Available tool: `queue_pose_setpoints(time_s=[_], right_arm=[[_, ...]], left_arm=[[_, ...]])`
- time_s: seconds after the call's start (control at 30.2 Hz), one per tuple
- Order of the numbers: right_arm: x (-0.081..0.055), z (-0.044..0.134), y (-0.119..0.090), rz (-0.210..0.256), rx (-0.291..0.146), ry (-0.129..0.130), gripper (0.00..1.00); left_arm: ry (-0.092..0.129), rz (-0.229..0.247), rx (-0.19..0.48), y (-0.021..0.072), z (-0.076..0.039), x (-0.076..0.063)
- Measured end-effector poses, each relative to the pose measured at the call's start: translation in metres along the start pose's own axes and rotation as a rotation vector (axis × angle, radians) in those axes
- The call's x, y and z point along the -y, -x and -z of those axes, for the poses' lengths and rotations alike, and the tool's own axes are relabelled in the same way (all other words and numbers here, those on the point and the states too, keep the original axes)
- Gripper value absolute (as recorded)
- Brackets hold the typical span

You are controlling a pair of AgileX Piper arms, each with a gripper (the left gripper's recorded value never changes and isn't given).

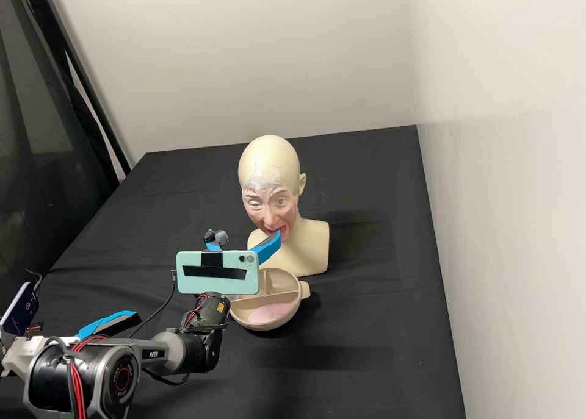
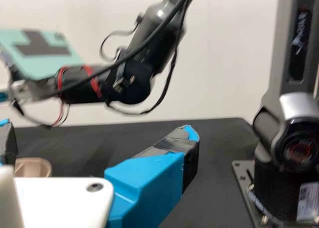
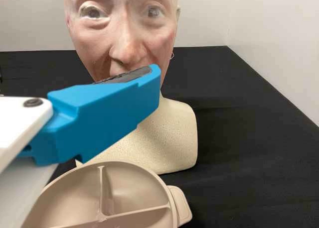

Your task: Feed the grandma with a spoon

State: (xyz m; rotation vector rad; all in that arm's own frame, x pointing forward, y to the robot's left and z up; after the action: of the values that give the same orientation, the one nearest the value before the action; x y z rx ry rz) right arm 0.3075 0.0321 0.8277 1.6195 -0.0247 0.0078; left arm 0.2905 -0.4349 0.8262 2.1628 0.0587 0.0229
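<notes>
The grandma is a bald mannequin head (image 1: 273, 187) on a cream bust, standing mid-bench and facing the front. My right gripper (image 1: 243, 243) is open with nothing between its fingers, and one blue finger (image 3: 104, 108) has its tip at the head's (image 3: 124, 29) mouth. A beige divided bowl (image 1: 271, 298) sits just before the bust, under that gripper, with a pale pink patch in one compartment. My left gripper (image 1: 113, 321) hangs low at the front left, open and holding nothing (image 2: 94, 138). I see no spoon.
A mint phone (image 1: 217, 272) is strapped to the right wrist, cables trailing behind it. The right arm (image 2: 124, 78) crosses above the left gripper, and a dark arm column (image 2: 289, 138) stands close beside it. A white wall borders the bench on the right.
</notes>
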Motion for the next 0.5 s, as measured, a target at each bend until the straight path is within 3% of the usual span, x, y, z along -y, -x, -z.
queue_pose_setpoints(time_s=[0.23, 0.33, 0.5], right_arm=[[0.0, 0.0, 0.0, 0.0, 0.0, 0.0, 1.0], [0.0, 0.0, 0.0, 0.0, 0.0, 0.0, 1.0], [0.0, 0.0, 0.0, 0.0, 0.0, 0.0, 1.0]], left_arm=[[0.071, 0.02, -0.093, 0.02, 0.029, 0.009], [0.093, 0.018, -0.13, 0.0242, 0.041, 0.011], [0.108, 0.021, -0.212, 0.0273, 0.067, 0.014]])
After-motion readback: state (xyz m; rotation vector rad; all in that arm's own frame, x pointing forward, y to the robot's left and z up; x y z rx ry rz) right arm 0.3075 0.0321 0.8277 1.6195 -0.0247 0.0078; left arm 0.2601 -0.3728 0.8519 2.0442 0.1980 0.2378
